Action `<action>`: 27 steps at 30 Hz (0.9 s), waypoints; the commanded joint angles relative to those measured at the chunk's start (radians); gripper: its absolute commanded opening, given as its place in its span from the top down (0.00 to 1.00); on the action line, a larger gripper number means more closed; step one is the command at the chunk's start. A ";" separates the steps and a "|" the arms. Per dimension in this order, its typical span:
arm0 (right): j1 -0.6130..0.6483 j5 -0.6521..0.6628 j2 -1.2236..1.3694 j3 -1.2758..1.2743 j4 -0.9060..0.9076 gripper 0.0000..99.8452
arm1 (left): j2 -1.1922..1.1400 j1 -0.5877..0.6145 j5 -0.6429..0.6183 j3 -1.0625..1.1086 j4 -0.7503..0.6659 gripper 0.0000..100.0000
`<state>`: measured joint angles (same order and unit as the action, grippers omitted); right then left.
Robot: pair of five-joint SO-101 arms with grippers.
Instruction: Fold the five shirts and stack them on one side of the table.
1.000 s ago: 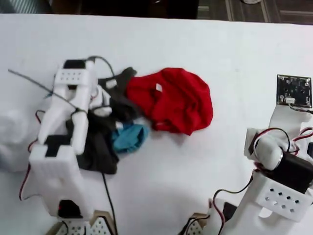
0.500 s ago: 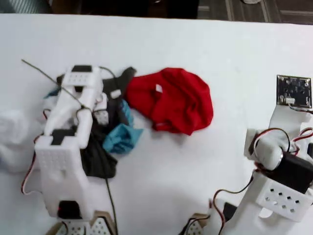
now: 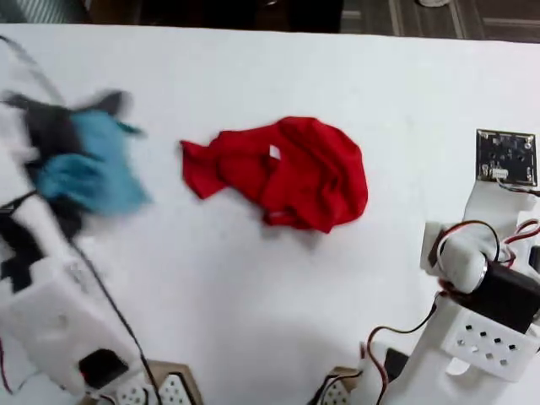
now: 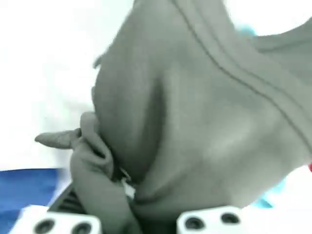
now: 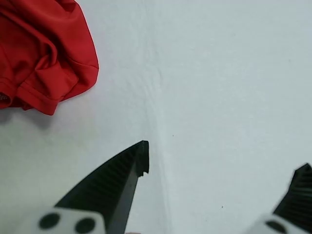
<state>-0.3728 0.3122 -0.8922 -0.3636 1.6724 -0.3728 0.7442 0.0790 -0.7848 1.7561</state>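
A crumpled red shirt [image 3: 287, 173] lies near the middle of the white table [image 3: 253, 287]. At the far left, my left arm [image 3: 46, 304] holds a dark grey shirt [image 3: 46, 126] in the air, with a blue shirt [image 3: 89, 173] hanging against it. In the left wrist view the grey shirt [image 4: 195, 112] is bunched in my left gripper [image 4: 122, 180], which is shut on it. My right gripper [image 5: 224, 158] stands open over bare table, with the red shirt's hem [image 5: 44, 53] well away from its fingers. The right arm [image 3: 472, 278] sits folded at the front right.
Dark floor [image 3: 405, 17] runs beyond the table's far edge. Both arm bases [image 3: 160, 388] stand at the front edge, with loose cables beside them. Open table surface lies between the red shirt and the right arm.
My left arm swung hard to the left, lifting the grey and blue shirts off the pile beside the red shirt. The red shirt's left side now lies uncovered. The right arm has kept still.
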 commanded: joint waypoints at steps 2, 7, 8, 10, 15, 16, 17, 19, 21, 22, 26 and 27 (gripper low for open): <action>0.008 -0.002 0.013 0.026 0.002 0.57 | 0.132 0.242 0.092 -0.225 0.000 0.98; 0.031 -0.002 0.013 0.026 -0.002 0.57 | 0.130 0.457 0.161 -0.278 0.000 0.98; 0.047 -0.003 0.013 0.026 -0.002 0.57 | 0.130 0.488 0.178 -0.255 0.000 0.98; 0.081 -0.008 0.013 0.026 -0.002 0.57 | 0.130 0.529 0.215 -0.177 0.000 0.98; 0.173 -0.009 0.013 0.026 -0.001 0.57 | 0.129 0.577 0.281 0.085 -0.002 0.97; 0.186 -0.009 0.013 0.026 0.001 0.57 | 0.129 0.582 0.287 0.134 -0.014 0.97; 0.199 -0.009 0.012 0.026 0.002 0.57 | 0.130 0.588 0.296 0.179 -0.031 0.97; 0.206 -0.009 0.007 0.026 0.002 0.57 | 0.130 0.603 0.316 0.249 -0.068 0.94; 0.205 -0.009 0.005 0.026 0.004 0.57 | 0.130 0.618 0.304 0.283 -0.097 0.86; 0.205 -0.009 0.005 0.026 0.004 0.57 | 0.132 0.620 0.285 0.280 -0.107 0.81; 0.211 -0.009 0.015 0.025 -0.001 0.57 | 0.138 0.609 0.137 0.183 -0.112 0.62; 0.211 -0.009 0.015 0.025 -0.005 0.57 | 0.138 0.597 0.091 0.140 -0.112 0.59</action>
<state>-0.1688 0.3122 -0.8922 -0.3636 1.6724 -0.3038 1.3548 0.2754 -0.5378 1.6640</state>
